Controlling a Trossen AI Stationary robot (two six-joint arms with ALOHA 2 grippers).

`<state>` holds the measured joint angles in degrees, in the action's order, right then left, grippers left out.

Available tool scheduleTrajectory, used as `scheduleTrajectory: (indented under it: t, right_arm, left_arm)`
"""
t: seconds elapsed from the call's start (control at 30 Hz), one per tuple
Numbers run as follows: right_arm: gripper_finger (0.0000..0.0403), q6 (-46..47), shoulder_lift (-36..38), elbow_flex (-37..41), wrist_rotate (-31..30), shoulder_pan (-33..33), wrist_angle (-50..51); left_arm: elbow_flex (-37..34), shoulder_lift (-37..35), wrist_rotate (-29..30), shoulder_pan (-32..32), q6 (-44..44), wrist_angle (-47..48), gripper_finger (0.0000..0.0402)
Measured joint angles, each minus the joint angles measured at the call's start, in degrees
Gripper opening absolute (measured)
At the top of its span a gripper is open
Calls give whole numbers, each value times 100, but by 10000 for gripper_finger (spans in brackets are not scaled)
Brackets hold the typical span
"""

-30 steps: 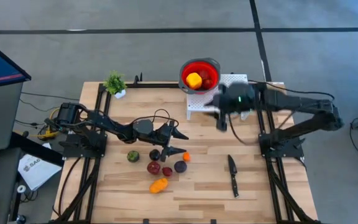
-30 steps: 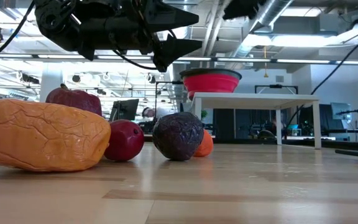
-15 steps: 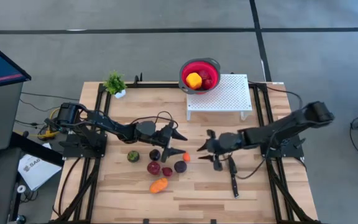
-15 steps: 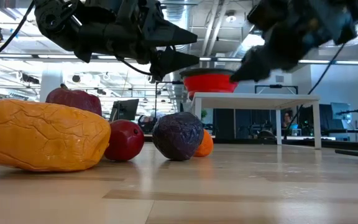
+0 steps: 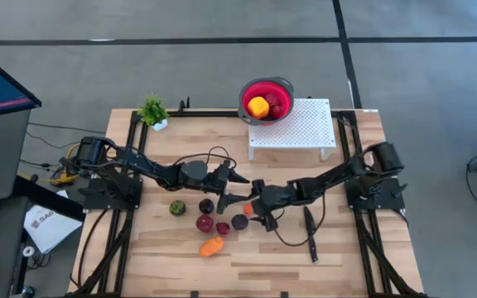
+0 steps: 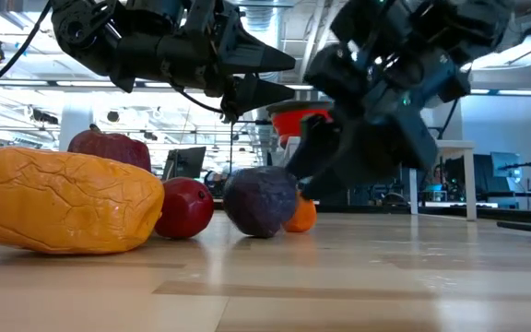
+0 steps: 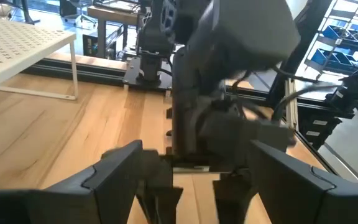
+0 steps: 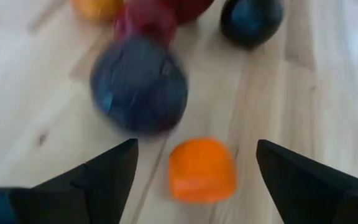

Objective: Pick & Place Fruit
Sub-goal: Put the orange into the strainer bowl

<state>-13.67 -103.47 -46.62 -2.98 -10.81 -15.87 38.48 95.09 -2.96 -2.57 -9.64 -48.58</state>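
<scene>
In the high view the left arm reaches from the left-centre of the frame toward the middle, its left gripper (image 5: 237, 189) pointing right with both fingers spread apart. The right arm stretches from the right-centre leftward and slightly down, elbow raised. Its right gripper (image 5: 255, 207) sits just below centre, close to the left one, tips facing it. The right wrist view shows its fingers (image 8: 98, 171) held wide apart.

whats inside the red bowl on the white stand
In the red bowl a yellow fruit lies beside a dark red fruit. Whatever sits beneath them is covered, and the bowl's floor does not show.
</scene>
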Motion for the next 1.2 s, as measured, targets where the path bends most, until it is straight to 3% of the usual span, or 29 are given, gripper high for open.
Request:
scheduleTrajectory:
  t: [0.33, 0.7, 0.83, 1.03, 1.2]
  right_arm:
    - [244, 309, -276, -66, 200, 277, 84]
    - [117, 742, -189, -63, 212, 267, 198]
    - [108, 932, 250, -62, 209, 203, 805]
    - [125, 1125, 1519, -58, 100, 69, 1983]
    - [122, 1208, 2806, -58, -747, -3, 2515]
  left_arm:
    - [0, 0, 0, 0, -132, 9, 282]
    - [-2, 0, -2, 0, -134, 11, 282]
    - [0, 0, -1, -6, -134, 13, 282]
    - [0, 0, -2, -13, -134, 15, 282]
    - [0, 0, -2, -26, -134, 16, 282]
